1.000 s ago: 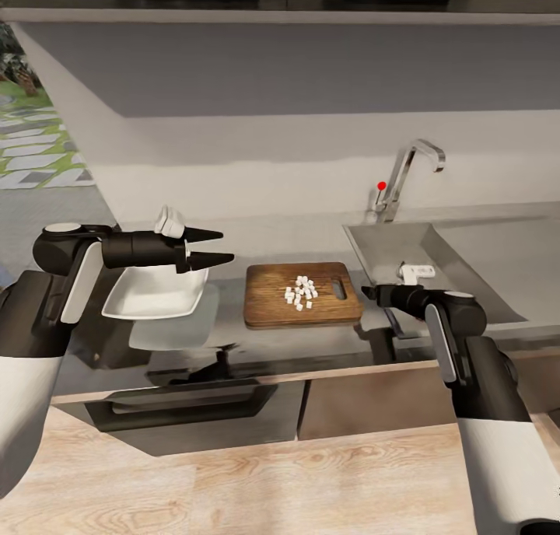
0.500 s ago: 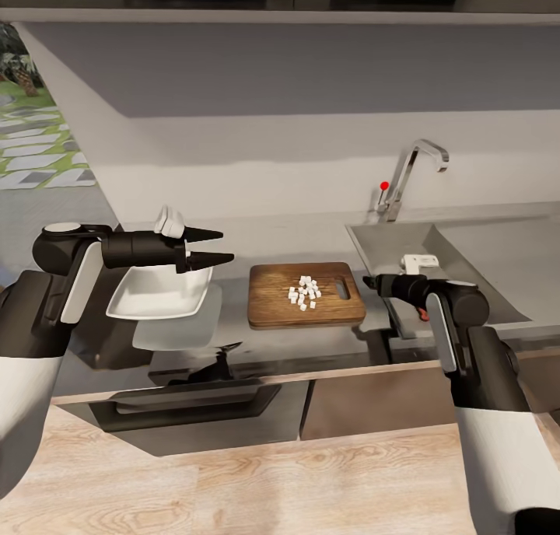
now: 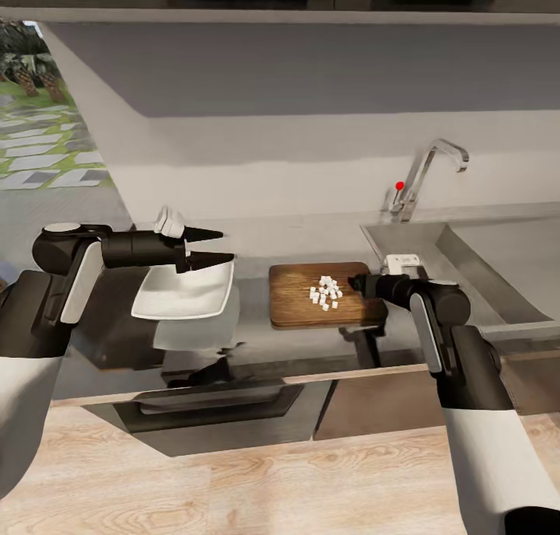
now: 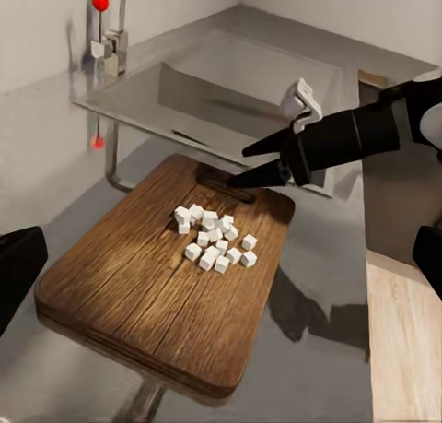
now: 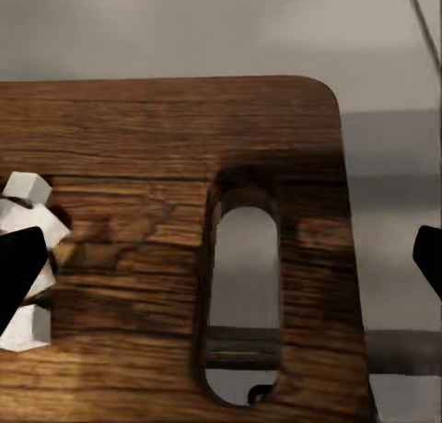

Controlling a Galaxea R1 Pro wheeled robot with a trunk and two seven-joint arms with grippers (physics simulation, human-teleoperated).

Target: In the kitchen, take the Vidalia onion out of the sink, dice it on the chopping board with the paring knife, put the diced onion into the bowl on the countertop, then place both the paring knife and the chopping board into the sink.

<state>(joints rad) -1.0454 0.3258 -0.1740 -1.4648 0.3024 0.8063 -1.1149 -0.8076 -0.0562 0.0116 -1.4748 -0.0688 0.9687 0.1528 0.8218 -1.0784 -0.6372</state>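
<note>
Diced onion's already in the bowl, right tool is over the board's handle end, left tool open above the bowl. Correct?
Not quite. The diced onion sits in a pile on the chopping board, and the bowl holds nothing, as the head view shows. The rest stands: the right tool is over the board's handle end and the left tool is open above the bowl.

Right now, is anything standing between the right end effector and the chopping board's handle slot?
Nothing visible does. The right end effector sits open over the chopping board at its handle hole; the diced onion lies further in, clear of the slot.
</note>
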